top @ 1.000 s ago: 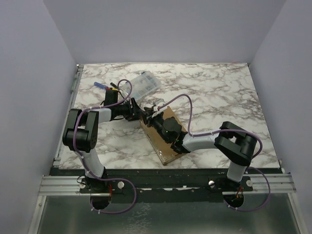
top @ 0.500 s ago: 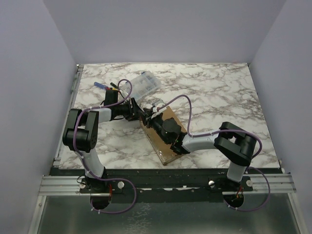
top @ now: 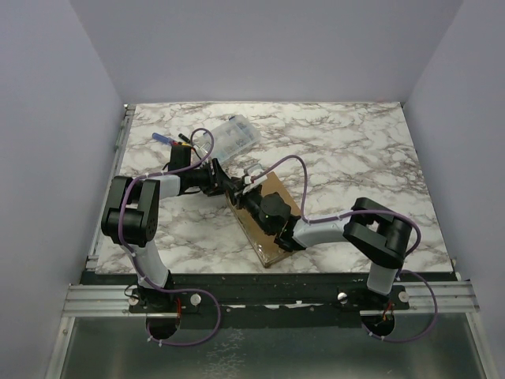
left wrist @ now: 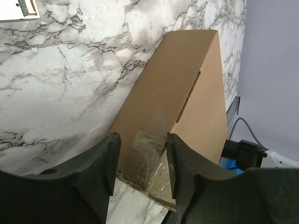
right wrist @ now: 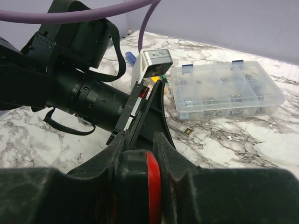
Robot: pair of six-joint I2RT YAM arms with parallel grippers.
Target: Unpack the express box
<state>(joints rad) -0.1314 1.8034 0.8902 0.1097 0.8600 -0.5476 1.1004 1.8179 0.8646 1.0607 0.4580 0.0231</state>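
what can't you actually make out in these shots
Top view: most of the express box is under the right arm.
Left wrist view: whether the left hand presses the box corner; the picture's bottom edge cuts it off.
Right wrist view: what the red-striped black tool in the right hand is; only part shows.
Clear case, right wrist view: contents too small.

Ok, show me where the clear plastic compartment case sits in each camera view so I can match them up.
Top external: the clear compartment case lies on the far side, left of centre, on the marble table, beyond the left arm.
Left wrist: not in it; the express box dominates.
Right wrist: upper right, the case lies flat on the marble, past the left arm.
Shared landmark: the veined marble table, in all three.
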